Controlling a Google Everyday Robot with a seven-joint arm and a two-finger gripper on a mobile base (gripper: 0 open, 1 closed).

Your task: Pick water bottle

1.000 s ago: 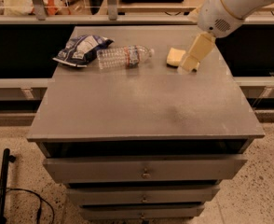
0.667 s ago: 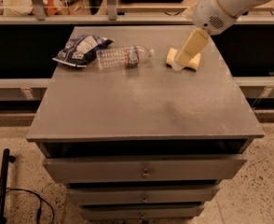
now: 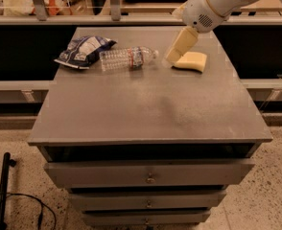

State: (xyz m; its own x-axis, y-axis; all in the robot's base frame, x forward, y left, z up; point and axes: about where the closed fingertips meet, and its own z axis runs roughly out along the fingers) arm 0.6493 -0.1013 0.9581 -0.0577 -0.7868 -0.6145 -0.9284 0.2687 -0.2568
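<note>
While ribbed clear water bottle (image 3: 128,59) lies sideways, cream claw (image 3: 173,56) beside sponge (image 3: 194,61), grip empty.

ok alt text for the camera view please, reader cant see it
A clear water bottle lies on its side near the back of a grey drawer cabinet, beside a blue-white snack bag. The robot's gripper hangs to the bottle's right, by the left edge of a yellow sponge.
</note>
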